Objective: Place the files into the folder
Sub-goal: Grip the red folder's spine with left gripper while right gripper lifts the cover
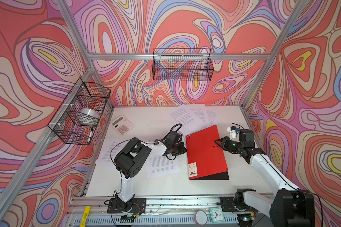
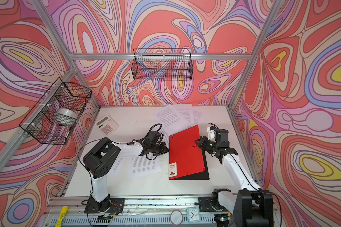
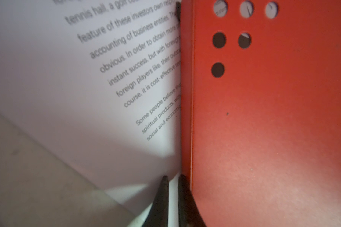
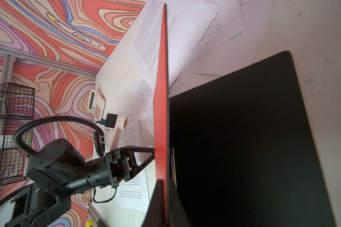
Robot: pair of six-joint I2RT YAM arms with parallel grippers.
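The red folder [image 1: 205,153] [image 2: 185,151] lies right of the table's middle, spine to the left. My right gripper [image 1: 217,141] [image 2: 197,141] [image 4: 163,181] is shut on the free edge of its red cover [image 4: 161,98], which is raised off the black inside [image 4: 244,137]. My left gripper [image 1: 184,148] [image 2: 166,149] [image 3: 172,177] is shut, its tips on a printed sheet [image 3: 106,98] against the spine, nothing between them. Several files [image 1: 189,116] [image 2: 175,116] fan out behind the folder. More files [image 1: 161,167] [image 2: 144,167] lie under the left arm.
A white-and-pink calculator [image 1: 122,125] [image 2: 106,125] sits at the back left. Wire baskets hang on the left wall [image 1: 81,112] and the back wall [image 1: 182,64]. A small clock [image 1: 217,214] and a yellow marker [image 1: 85,216] rest on the front rail.
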